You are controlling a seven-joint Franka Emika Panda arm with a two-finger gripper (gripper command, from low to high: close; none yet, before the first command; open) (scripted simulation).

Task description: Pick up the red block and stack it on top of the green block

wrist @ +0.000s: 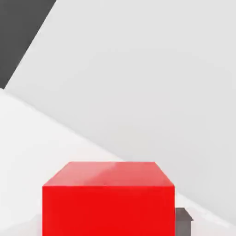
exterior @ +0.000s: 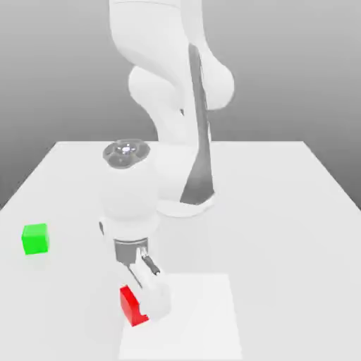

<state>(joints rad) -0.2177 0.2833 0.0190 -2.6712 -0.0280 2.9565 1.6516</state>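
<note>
Red cube: we see one small matte bright-red cube (exterior: 131,304), lower middle of the exterior frame, on the white tabletop (exterior: 282,211).
Tool: tool (exterior: 144,300) clamped on it.
Green cube: we count one matte bright-green cube (exterior: 34,238), middle left, well apart.

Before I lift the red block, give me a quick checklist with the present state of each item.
1. End effector down at the red block: ok.
2. Closed on the red block: ok; the block sits right at the hand camera.
3. Grip centred on the block: cannot tell.
4. Green block sitting free on the table, top bare: ok.
5. Way across to the green block, toward the exterior view's left, unobstructed: ok.
</note>
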